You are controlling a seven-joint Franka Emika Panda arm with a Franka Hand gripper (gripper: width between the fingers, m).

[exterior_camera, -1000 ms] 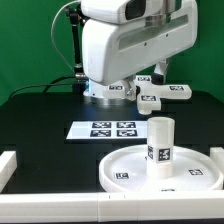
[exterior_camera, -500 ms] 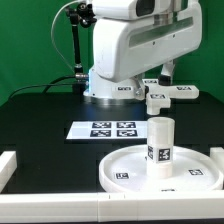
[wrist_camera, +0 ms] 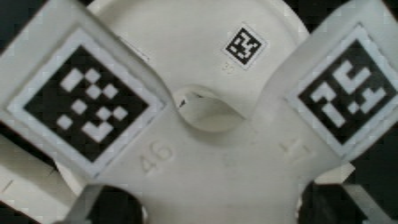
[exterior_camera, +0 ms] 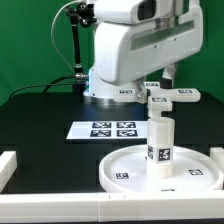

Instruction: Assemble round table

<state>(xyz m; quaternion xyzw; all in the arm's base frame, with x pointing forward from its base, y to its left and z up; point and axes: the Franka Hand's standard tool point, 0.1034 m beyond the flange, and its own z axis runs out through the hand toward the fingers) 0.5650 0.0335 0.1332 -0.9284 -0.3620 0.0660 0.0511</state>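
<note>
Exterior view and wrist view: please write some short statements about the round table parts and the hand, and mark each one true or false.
1. The leg stands upright on the round disc. True.
2. The cross-shaped foot piece lies flat on the marker board. False: it is up in the air near the leg, and the marker board carries only its tags.
3. The hand is shut on the cross-shaped foot piece. True.
4. The cross-shaped foot piece is already joined to the top of the leg. False: it hangs above the leg, apart from it.
5. In the wrist view, the cross-shaped foot piece shows black-and-white square markers. True.
</note>
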